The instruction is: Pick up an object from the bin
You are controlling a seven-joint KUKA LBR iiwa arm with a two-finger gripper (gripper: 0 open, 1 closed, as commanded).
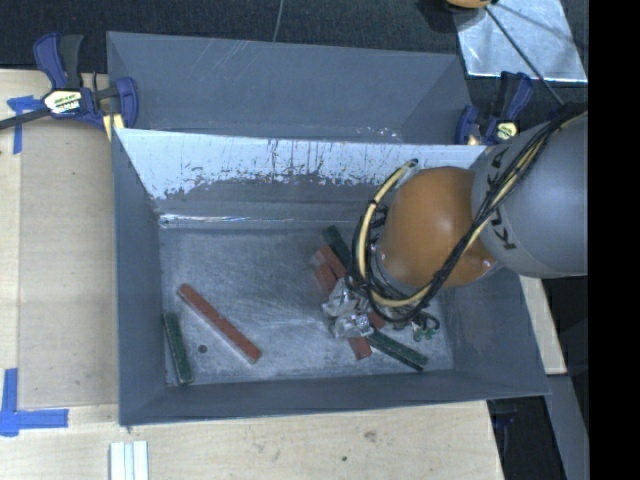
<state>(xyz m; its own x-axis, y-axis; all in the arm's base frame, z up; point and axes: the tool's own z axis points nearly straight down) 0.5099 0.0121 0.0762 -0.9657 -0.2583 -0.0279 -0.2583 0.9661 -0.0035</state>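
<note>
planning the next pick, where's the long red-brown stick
The red-brown stick lies slanted on the left of the bin floor, a dark green stick close on its left, well apart from the gripper and the small heap on the right.

bin (135,268) | left floor: flat bar (218,323), thin stick (177,348) left of it | right: heap (385,346) under arm (430,233)

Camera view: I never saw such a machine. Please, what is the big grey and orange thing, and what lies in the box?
The one camera looks down into a grey metal bin. The grey body with the orange cover is a robot arm reaching in from the right. Its claw is low over a small heap of reddish-brown and dark green sticks. Apart, at the left, lie one reddish-brown stick and one dark green stick. Whether the claw holds one I cannot tell.
</note>
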